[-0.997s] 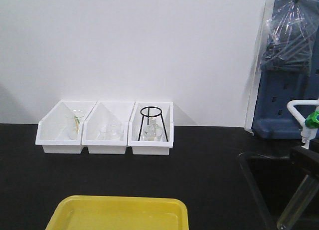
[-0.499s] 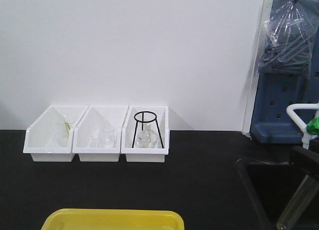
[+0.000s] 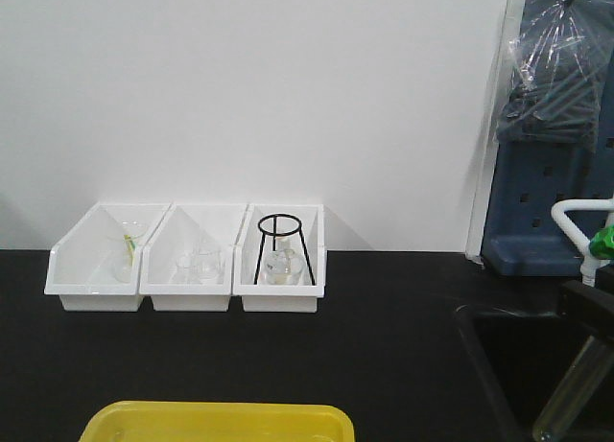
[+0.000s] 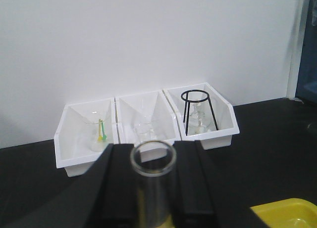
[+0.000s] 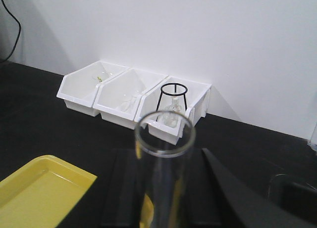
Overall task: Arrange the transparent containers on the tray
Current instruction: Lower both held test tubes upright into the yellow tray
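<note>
In the left wrist view a clear test tube [image 4: 153, 193] stands upright between two black fingers, its open rim toward the camera; my left gripper [image 4: 153, 150] is shut on it. My right gripper [image 5: 166, 154] is likewise shut on a second test tube [image 5: 163, 188]. The yellow tray [image 3: 216, 421] lies at the bottom edge of the front view, and its corners show at lower right [image 4: 288, 214] and lower left [image 5: 42, 188] of the wrist views. A test tube [image 3: 574, 389] slants at the front view's lower right. No white rack is in view.
Three white slanted-front bins [image 3: 187, 287] stand against the back wall holding glassware; the right one holds a black wire tripod [image 3: 281, 243]. A black sink [image 3: 499, 356] and a white tap [image 3: 580, 212] with a green knob are at right, with a blue cabinet [image 3: 537, 212] behind.
The front view has shifted: the bins now sit further left and lower, and less of the yellow tray shows. In the last half second nothing moves.
</note>
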Controlling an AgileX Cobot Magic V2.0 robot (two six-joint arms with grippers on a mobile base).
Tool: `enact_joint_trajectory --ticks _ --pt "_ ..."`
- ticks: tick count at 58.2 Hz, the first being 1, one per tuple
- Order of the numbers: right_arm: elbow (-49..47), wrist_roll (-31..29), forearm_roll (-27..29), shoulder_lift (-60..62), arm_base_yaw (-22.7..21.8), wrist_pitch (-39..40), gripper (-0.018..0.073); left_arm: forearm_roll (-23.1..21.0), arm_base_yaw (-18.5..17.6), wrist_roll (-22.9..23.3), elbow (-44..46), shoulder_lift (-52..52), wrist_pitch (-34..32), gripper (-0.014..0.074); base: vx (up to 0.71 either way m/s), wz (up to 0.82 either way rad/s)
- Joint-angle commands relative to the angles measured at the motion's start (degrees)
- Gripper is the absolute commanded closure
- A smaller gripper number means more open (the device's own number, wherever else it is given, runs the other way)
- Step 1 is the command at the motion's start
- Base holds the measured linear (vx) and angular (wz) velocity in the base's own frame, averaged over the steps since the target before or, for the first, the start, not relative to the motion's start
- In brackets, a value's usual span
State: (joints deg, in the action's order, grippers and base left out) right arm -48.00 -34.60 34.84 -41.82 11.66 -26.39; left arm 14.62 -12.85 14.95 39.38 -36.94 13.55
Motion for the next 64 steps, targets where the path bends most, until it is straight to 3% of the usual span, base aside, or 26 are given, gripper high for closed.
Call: enact_joint_trajectory --ticks 1,18,32,46,53,64 --pt "-1.71 -0.53 1.13 0.01 -0.33 3.91 0.0442 -0.10 -0.32 0.39 2.05 0.19 -4.49 0.0534 0.00 0.00" --pt "-1.71 -0.53 1.78 0.01 -0.33 4.01 0.0442 -0.10 -0.32 0.39 2.05 0.19 -4.49 0.0534 0.00 0.00" --pt "-1.71 -0.53 10.30 -1.48 -0.33 4.25 0.0442 -0.21 -0.32 0.35 2.05 -2.23 -0.51 0.0534 0.00 0.00" --pt "-1.71 -0.87 17.66 -14.43 -0.15 -1.93 0.0442 -9.87 -0.55 -2.59 2.05 -12.72 -4.04 0.0530 0.00 0.00" --pt "-1.87 -5.89 24.32 -22.66 2.70 -1.83 0.0442 -11.83 -2.98 -6.73 2.15 -19.20 -4.09 0.0528 0.00 0.00" --pt "-5.42 -18.62 37.22 -34.99 13.08 6.69 0.0442 -14.96 -6.66 -6.73 5.19 -29.65 -3.74 0.0522 0.00 0.00"
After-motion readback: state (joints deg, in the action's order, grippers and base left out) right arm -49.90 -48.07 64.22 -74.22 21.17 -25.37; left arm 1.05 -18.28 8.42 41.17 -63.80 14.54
